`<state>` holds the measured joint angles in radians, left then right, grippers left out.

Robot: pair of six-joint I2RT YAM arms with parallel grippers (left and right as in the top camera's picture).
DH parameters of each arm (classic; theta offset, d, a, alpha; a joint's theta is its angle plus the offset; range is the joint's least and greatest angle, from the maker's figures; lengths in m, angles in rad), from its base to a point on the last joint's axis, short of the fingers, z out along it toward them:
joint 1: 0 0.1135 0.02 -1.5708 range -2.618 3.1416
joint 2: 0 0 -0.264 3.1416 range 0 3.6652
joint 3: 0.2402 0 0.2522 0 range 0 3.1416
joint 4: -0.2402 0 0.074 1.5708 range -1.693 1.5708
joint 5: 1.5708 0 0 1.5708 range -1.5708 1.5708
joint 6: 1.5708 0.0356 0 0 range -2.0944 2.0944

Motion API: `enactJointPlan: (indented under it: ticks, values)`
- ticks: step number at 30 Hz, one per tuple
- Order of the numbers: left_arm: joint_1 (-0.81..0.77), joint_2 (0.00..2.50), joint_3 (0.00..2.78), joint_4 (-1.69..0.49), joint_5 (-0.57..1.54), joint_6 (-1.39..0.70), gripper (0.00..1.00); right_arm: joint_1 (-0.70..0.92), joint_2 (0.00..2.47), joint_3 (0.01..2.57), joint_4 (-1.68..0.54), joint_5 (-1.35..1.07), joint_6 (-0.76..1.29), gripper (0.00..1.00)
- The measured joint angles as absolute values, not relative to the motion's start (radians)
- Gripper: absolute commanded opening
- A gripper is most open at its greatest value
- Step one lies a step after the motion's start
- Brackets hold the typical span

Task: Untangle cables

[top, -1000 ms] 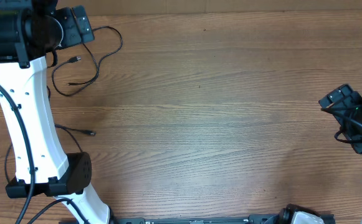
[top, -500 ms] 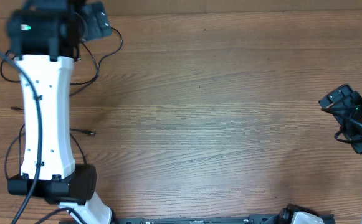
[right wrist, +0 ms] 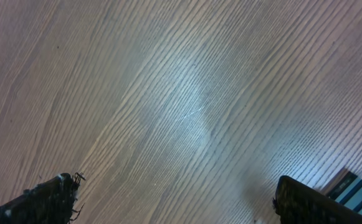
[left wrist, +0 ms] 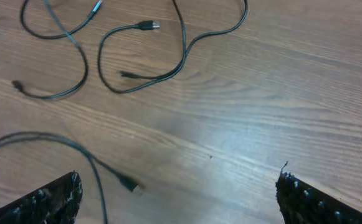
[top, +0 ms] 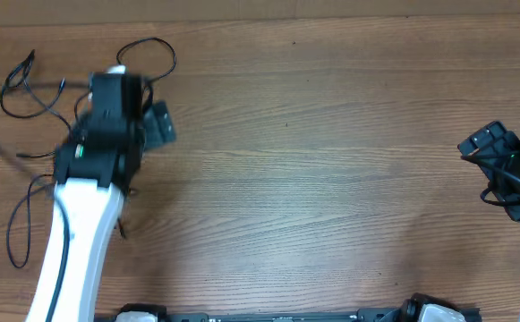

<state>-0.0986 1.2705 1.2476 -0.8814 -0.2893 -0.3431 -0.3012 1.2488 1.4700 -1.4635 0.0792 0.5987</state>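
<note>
Three thin black cables lie loose on the wooden table at the far left. One cable [top: 172, 58] loops at the back, its strand [left wrist: 184, 53] ending in a silver plug [left wrist: 146, 25]. A second cable [top: 5, 103] curls at the back left corner and shows as a curved strand [left wrist: 83, 62] in the left wrist view. The third cable [top: 11, 224] runs nearer the front, and its plug [left wrist: 131, 185] lies just ahead of my left fingers. My left gripper [top: 157, 127] [left wrist: 177, 208] hangs open above the wood, holding nothing. My right gripper [top: 501, 174] [right wrist: 177, 205] is open over bare wood at the far right.
The white left arm [top: 72, 233] slants from the front edge up over the left part of the table. A dark base rail [top: 277, 317] runs along the front edge. Bare wood [top: 331, 161] stretches between the two arms.
My left arm has swung from the back left corner toward the front and right, uncovering the cables there. The cables lie as before. The right arm has not moved.
</note>
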Motion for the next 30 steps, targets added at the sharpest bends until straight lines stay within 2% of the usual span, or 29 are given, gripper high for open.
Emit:
enactJointPlan:
  ticks: [9,23,30]
  values:
    - [-0.099,0.992,1.033,-0.906,-0.259,-0.38,0.99,-0.301,1.249,1.47,-1.463,0.078,0.598,1.0]
    - [-0.099,0.506,0.764,-0.868,-0.083,-0.443,1.0,-0.301,1.249,1.47,-1.463,0.079,0.598,1.0]
    - [-0.099,0.439,0.75,-0.991,-0.006,-0.447,0.99,-0.301,1.25,1.47,-1.463,0.079,0.598,1.0]
